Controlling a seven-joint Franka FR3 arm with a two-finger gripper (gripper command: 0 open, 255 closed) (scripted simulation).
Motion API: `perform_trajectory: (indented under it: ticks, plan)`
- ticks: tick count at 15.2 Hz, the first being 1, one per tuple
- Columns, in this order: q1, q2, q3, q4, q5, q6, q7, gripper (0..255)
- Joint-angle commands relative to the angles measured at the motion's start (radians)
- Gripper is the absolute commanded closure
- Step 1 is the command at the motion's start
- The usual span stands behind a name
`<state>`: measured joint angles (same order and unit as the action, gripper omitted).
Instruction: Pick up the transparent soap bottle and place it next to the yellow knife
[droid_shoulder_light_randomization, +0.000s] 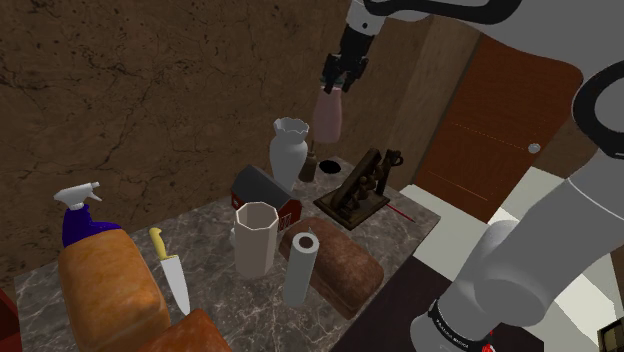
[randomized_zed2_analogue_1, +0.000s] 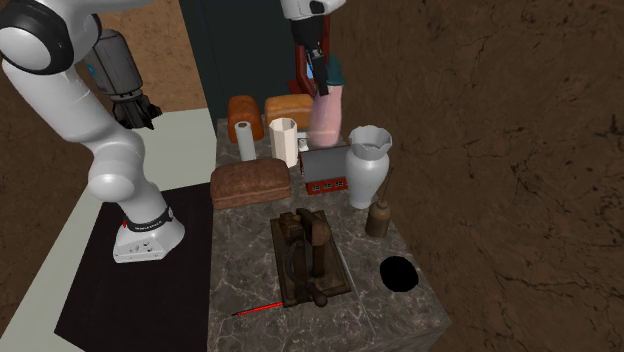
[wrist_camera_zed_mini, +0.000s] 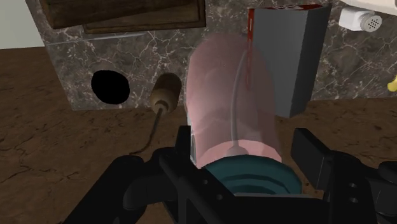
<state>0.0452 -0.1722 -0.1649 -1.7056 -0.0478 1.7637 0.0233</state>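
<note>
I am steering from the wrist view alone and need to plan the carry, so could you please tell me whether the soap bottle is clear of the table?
Observer: Yes. In the shoulder view the gripper holds the pinkish see-through bottle in the air, clear of the marble table.
Operator: Thank you. Where is the drop spot?
Observer: The yellow knife lies flat on the table between a bread loaf and a white faceted cup, with its blade tip toward the shoulder view's lower edge.
Operator: Is there room beside it?
Observer: A bare strip of marble shows on the cup's side of the knife. The loaf sits close on the other side.
</note>
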Motion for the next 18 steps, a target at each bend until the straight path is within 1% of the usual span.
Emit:
perform_trajectory:
  ticks: [1, 9, 14, 18]
  plan:
    - [0.02, -0.025, 0.033, -0.022, -0.01, -0.004, 0.056, 255]
    - [0.089, -0.087, 0.162, -0.084, -0.029, -0.016, 0.254, 255]
    - [0.131, -0.092, 0.244, -0.085, -0.034, -0.031, 0.378, 255]
    - [0.165, -0.076, 0.311, -0.063, -0.039, -0.045, 0.478, 255]
